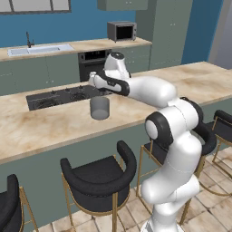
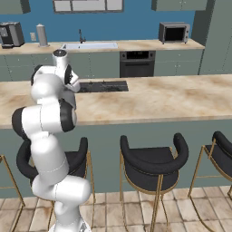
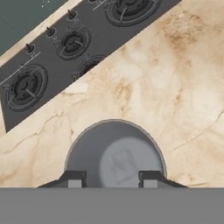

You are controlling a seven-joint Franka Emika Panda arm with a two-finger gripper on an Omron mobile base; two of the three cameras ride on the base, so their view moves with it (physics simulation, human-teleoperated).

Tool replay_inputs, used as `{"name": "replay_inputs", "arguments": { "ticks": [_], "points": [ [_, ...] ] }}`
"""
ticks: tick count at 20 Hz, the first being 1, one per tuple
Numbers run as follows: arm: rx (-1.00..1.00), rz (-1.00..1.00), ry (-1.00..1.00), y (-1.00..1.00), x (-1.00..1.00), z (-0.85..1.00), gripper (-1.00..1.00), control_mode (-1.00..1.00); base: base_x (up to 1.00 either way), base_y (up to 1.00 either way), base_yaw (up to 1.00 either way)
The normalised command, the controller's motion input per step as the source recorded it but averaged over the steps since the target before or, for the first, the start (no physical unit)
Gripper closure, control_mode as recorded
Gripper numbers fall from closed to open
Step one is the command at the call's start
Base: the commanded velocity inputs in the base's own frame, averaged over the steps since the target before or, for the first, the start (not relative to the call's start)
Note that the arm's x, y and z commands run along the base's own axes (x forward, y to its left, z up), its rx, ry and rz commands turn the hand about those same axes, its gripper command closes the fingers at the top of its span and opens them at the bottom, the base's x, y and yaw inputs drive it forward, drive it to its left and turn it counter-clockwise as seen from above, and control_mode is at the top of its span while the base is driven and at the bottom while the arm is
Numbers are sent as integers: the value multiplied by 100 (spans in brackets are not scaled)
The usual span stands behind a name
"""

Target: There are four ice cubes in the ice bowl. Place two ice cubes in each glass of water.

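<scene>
In the left base view the white arm reaches forward over the marble island counter (image 1: 41,124). Its hand hangs above a short grey ice bowl that stands upright on the counter, just on the near side of the black cooktop (image 1: 59,97). The gripper (image 1: 94,81) sits right over the ice bowl, apart from its rim; from here I cannot tell how the fingers stand or whether anything is between them.

In the right base view the arm's own body covers the hand. The cooktop (image 2: 103,86) shows just past the arm on the island counter (image 2: 158,99). On the back counter are the sink (image 2: 89,45), a tall pale grey canister (image 2: 42,35), a coffee machine (image 2: 10,34) and a toaster oven (image 2: 174,32).

In the hand view the gripper (image 3: 113,177) looks straight down into the ice bowl, which lies directly beneath the finger tips. The two tips stand partly apart. A faint, pale square shape shows between them against the bottom of the bowl, perhaps an ice cube (image 3: 121,162), but held or still in the bowl I cannot tell. The cooktop (image 3: 65,48) runs beyond the ice bowl.
</scene>
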Motion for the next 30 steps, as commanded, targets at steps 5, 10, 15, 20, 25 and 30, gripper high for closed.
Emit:
{"name": "replay_inputs", "arguments": {
  "ticks": [5,10,15,20,25,30],
  "points": [
    [-3,0,0,4,1,-20,100,-100,0,0,0],
    [0,0,0,0,3,-12,100,-100,0,0,0],
    [0,0,0,0,9,-4,100,-100,0,0,0],
    [0,0,0,1,17,0,100,-100,0,0,0],
    [-1,0,0,20,19,0,100,-100,0,0,0],
    [0,0,0,22,24,0,-100,-100,0,0,0]
  ]
}}
